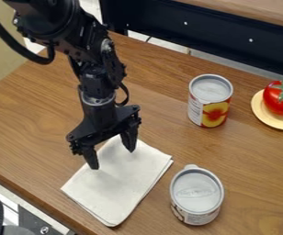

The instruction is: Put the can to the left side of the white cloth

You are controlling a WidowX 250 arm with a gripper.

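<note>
Nearer can [196, 193] stands at four o'clock from the claw [112, 159]; farther can [210, 101] at two; fingers hang apart above the white cloth [116, 188].

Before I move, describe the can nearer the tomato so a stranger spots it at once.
On the wooden table, find the yellow plate holding the tomato. The upright can standing nearest it is yours. Its label shows yellow and red fruit; the other can stands beside the white cloth.
</note>
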